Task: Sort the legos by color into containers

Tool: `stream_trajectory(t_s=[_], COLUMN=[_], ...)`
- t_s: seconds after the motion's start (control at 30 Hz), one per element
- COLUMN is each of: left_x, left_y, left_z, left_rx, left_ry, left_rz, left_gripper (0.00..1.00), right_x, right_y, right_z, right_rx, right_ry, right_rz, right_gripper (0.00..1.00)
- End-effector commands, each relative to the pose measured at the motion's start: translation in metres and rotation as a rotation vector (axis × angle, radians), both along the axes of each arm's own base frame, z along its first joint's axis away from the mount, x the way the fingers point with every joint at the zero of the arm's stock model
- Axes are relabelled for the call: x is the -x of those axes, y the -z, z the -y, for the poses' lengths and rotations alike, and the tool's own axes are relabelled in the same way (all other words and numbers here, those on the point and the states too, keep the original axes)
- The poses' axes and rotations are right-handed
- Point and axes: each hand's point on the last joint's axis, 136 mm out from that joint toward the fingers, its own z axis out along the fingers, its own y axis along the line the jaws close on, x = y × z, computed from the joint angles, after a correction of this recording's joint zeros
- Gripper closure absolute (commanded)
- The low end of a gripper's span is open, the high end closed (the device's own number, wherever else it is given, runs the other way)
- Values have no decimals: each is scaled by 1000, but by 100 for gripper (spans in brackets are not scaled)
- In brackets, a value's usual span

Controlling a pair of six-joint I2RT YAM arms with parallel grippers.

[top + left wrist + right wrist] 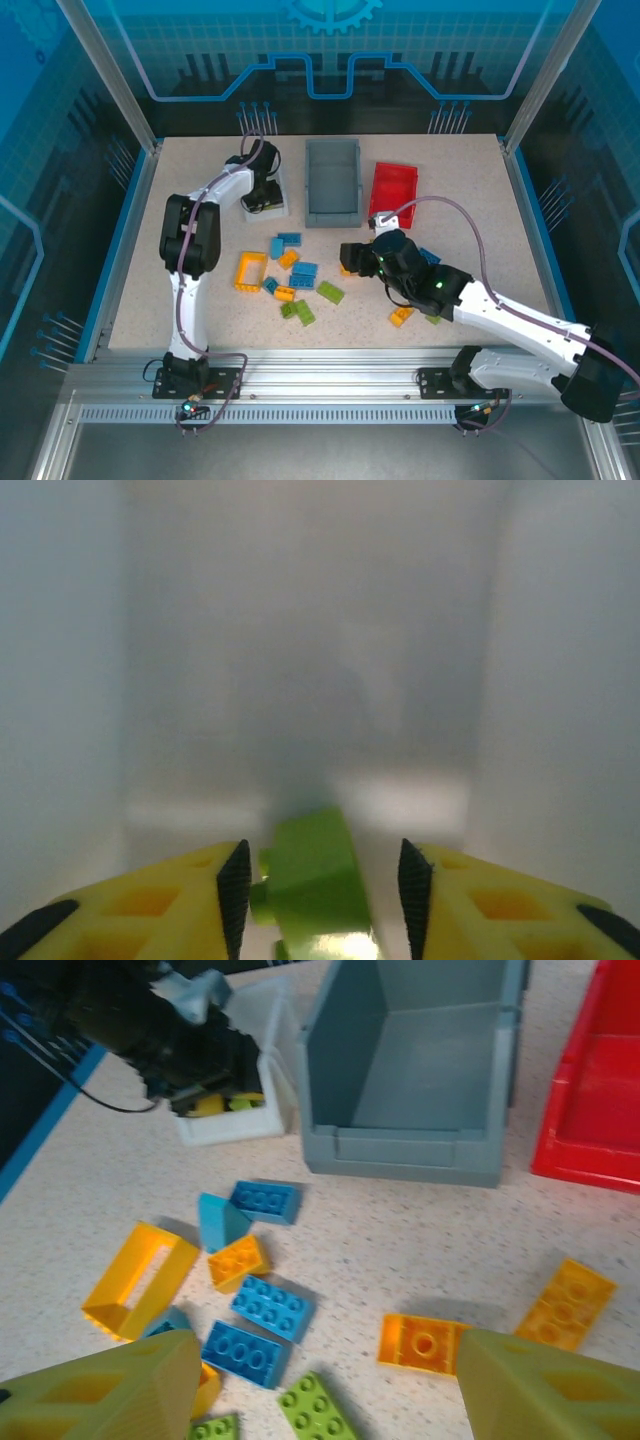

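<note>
Inside the white bin (281,206), at the far left of the row of containers, the left pincer (324,878) stands parted around a lime green brick (312,882). A gap shows between that brick and the right pad (413,895); whether the other pad touches it cannot be told. The bin's pale walls close in on both sides, blurred.

Next to it on the surface (460,180) stand the grey bin (410,1070) and the red bin (590,1110), both cut off at the picture's edge in the right wrist view.

The right pincer (325,1360) hangs wide, with nothing between its fingers, high over the loose legos. An orange brick (422,1342) shows below, just beside its right finger (550,1385) in the view, and a second orange brick (565,1303) lies near. Two blue bricks (272,1307) lie to the left, with the yellow open frame (140,1280) beyond them.

From above, the right arm (500,310) overlaps a few bricks along its flank. The left arm's wrist (262,185) hides most of the white bin's inside.
</note>
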Motion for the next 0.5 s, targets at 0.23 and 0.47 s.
stream_trajectory(t_s=[0.23,0.47], left_x=[2,35], left_y=[-129,-170], left_z=[23,27], left_rx=[107,140], left_ry=[8,11], left_rz=[221,290], left_gripper=[37,36], right_x=[6,9], right_y=[7,8], right_z=[53,68], right_rx=[114,163], right_ry=[136,154], right_rz=[-95,-137], right_gripper=[31,31])
